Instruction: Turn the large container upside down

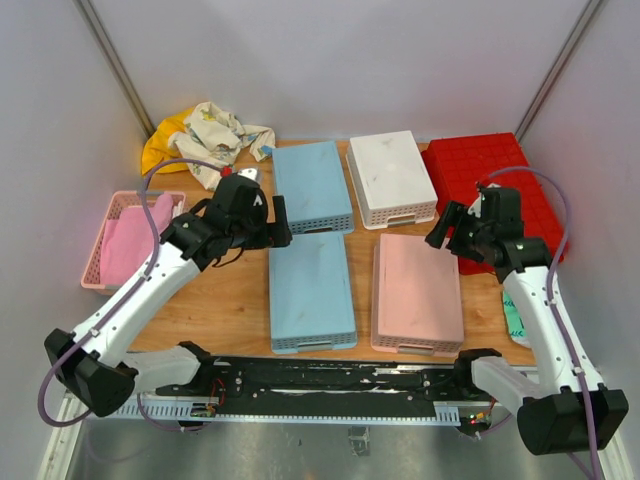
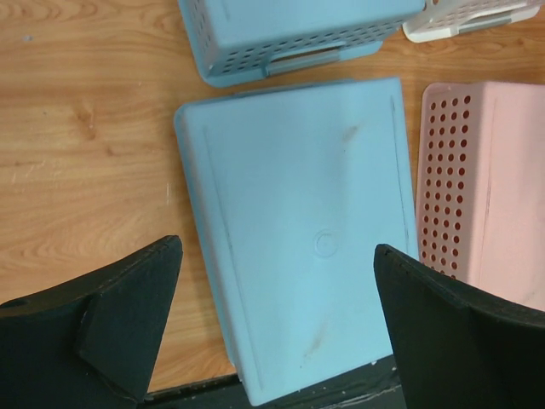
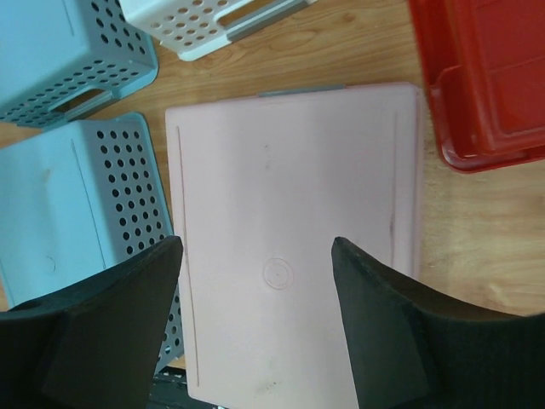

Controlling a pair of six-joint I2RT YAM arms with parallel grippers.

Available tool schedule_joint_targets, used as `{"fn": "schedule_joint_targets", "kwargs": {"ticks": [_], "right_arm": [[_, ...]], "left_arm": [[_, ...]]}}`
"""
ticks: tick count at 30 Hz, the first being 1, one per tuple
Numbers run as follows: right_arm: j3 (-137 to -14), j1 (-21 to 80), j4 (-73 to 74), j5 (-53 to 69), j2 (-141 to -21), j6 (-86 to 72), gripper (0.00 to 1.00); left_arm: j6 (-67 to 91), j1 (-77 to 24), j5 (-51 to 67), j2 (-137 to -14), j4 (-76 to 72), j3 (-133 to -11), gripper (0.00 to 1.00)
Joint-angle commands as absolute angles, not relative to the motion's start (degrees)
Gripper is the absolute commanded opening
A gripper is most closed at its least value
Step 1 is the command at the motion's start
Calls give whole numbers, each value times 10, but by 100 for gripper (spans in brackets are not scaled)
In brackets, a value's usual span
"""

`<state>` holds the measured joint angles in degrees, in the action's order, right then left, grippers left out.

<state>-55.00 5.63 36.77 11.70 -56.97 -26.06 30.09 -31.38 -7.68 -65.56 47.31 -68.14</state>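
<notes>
Progress at this moment. Red bin (image 1: 470, 160) lies at the back right of the wooden table (image 1: 240, 300), its gridded face apparently upward, so I judge the flip done, though the right arm hides part of it. Left claw (image 2: 277, 256) hangs spread over a blue basket (image 2: 298, 170), right claw (image 3: 255, 247) spread over a pink basket (image 3: 289, 170); neither holds anything. I have only to retreat. Plain pale walls enclose the table on three sides.
</notes>
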Motion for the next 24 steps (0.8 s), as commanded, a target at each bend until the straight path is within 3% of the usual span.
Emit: {"fn": "schedule_joint_targets", "kwargs": {"ticks": [1, 6, 10, 17, 24], "right_arm": [[-647, 65, 448, 7, -574, -252, 74], [-739, 65, 508, -150, -564, -282, 76], [-739, 64, 487, -240, -530, -274, 79], [-680, 64, 406, -286, -476, -251, 80], [-654, 64, 367, -297, -474, -277, 81]], "left_arm": [[282, -338, -135, -690, 427, -713, 99], [261, -341, -99, -674, 318, -707, 99], [235, -341, -65, -621, 209, -664, 99], [174, -341, -96, -509, 83, -556, 99], [158, -341, -155, -451, 65, -501, 99]]}}
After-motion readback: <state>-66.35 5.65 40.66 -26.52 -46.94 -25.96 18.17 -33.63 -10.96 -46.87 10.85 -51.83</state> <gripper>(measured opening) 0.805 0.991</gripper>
